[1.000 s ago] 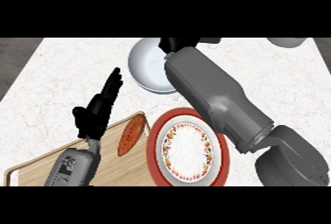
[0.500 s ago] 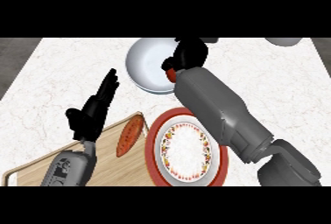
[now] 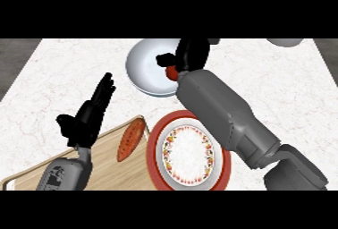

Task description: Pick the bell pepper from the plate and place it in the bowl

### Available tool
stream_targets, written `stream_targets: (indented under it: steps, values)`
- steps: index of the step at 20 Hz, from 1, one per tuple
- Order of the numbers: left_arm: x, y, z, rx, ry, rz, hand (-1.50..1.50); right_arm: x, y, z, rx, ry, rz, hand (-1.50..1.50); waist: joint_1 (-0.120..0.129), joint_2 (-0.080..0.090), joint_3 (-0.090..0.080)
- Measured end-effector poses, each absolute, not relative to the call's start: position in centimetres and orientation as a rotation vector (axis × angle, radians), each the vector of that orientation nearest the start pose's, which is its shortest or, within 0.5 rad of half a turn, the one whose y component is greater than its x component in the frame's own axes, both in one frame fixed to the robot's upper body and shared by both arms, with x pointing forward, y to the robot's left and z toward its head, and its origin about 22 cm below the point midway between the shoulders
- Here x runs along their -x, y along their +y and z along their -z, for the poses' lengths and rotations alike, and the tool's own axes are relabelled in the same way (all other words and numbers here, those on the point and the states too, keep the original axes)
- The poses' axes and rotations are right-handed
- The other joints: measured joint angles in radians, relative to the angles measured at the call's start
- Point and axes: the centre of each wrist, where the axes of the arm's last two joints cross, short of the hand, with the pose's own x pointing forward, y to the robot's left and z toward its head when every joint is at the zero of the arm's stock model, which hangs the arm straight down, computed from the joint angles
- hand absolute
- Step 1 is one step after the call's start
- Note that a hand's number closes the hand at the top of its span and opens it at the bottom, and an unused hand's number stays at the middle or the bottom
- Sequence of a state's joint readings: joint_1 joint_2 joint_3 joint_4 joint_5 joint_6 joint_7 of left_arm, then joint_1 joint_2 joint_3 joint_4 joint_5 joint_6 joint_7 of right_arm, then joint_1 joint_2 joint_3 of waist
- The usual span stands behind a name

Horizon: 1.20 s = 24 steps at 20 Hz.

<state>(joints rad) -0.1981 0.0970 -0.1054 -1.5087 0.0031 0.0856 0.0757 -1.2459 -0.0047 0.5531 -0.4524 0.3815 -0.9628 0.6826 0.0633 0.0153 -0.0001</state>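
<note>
Right now my right hand (image 3: pixel 188 56) is over the white bowl (image 3: pixel 146 67) at the far side of the marble counter (image 3: pixel 73 76), my grey forearm stretching up from the lower right and crossing above the plate (image 3: pixel 158 147). My fingers have opened, letting go of the bell pepper (image 3: pixel 171 73) in the bowl, and only a small patch of red peeks out under the hand, just at the bowl's near rim. The hand covers most of it, so I can't make out how the pepper sits in the bowl.

Below, the plate with its red rim and flecked pattern ring lies bare in the middle, partly under my forearm. Just beside it on the left, a reddish-orange long vegetable (image 3: pixel 130 141) lies on the wooden cutting board (image 3: pixel 112 172), near the board's upper corner.

Over on the left, my left hand (image 3: pixel 86 120) shows above the board's edge, fingers straight and pointing up, thumb out to the side, holding nothing. It is well apart from the bowl and the pepper.
</note>
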Motion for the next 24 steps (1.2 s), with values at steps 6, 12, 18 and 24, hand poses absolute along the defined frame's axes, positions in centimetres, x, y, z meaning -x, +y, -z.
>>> stream_targets:
  steps: [6,12,18,24]
  values:
    - [-28.3,20.6,-3.0,-0.032,-1.601,0.144,0.00,-41.9,-1.5,-12.5,0.888,-1.584,-0.059,-1.50,-0.021,-0.007,0.000]
    - [-28.4,21.5,-3.3,-0.056,-1.593,0.116,0.00,-40.0,-1.1,-12.3,0.747,-1.624,0.039,-1.50,-0.050,-0.016,0.000]
    - [-27.6,21.9,-2.6,-0.070,-1.589,0.103,0.00,-37.2,-1.8,-11.2,0.630,-1.658,0.079,-1.50,-0.067,-0.020,0.000]
    - [-27.4,21.9,-2.7,-0.068,-1.591,0.107,0.00,-34.1,-2.6,-9.8,0.572,-1.678,0.063,-1.50,-0.067,-0.019,0.000]
